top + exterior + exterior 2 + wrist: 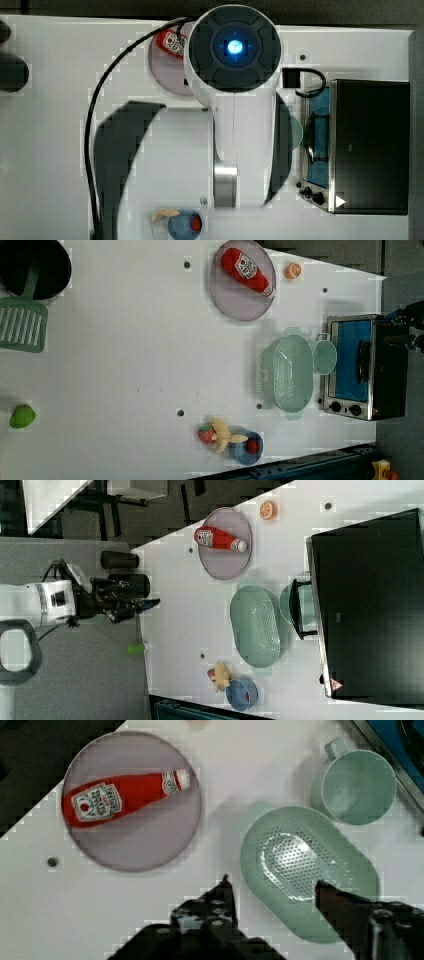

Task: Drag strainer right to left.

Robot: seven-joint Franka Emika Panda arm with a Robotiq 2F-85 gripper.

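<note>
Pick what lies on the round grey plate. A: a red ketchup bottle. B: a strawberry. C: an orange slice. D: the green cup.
A: the ketchup bottle lies on its side on the plate; the wrist view shows the same, and the cup stands apart, beside the strainer.

Strainer [289, 374]: pale green, grid of small holes. Cup [325, 357]: same pale green. Ketchup bottle [247, 270]: red, white label. Plate [235, 302]: lilac-grey. Bench [125, 365]: white.
</note>
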